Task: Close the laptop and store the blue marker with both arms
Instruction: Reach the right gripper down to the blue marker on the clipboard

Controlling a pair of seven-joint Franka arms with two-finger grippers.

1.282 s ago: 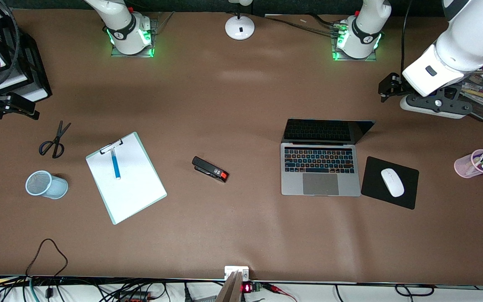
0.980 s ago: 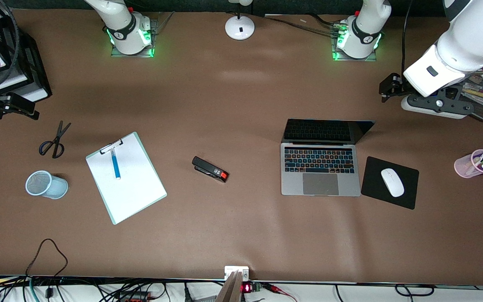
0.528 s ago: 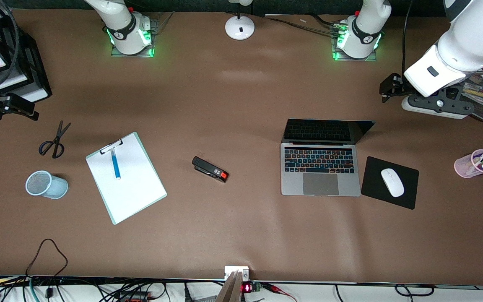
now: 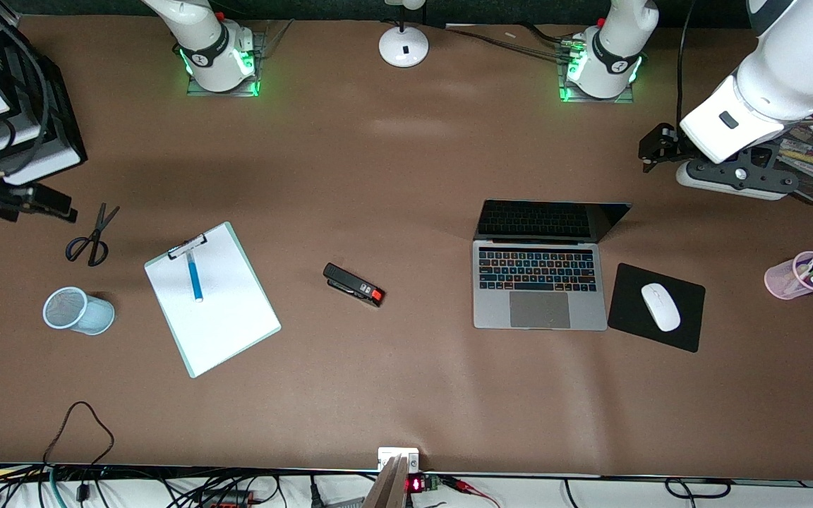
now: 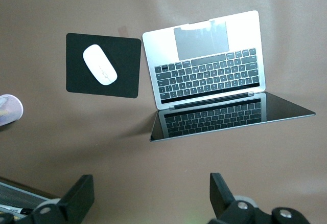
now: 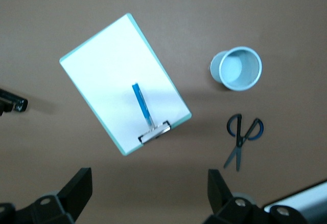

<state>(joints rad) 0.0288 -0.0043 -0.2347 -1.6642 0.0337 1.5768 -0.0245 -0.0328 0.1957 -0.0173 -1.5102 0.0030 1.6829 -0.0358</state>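
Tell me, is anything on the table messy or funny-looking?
Not much. The clipboard lies crooked with the blue marker on it, and the laptop is open. Nothing is spilled or broken.

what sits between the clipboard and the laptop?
Only the black stapler with a red end lies between the clipboard and the open laptop; the rest of that stretch is brown table. The front view shows it.

Open brown tabletop (image 4: 406, 176) between laptop (image 4: 539, 282) and clipboard (image 4: 210, 296); only a stapler (image 4: 353, 283) lies there. Mouse pad (image 4: 657, 306) with mouse (image 4: 660, 306) just beside laptop, toward the left arm's end. Scissors (image 4: 92, 236) and mesh cup (image 4: 76, 310) flank clipboard at the right arm's end. Laptop screen stands up, unobstructed.
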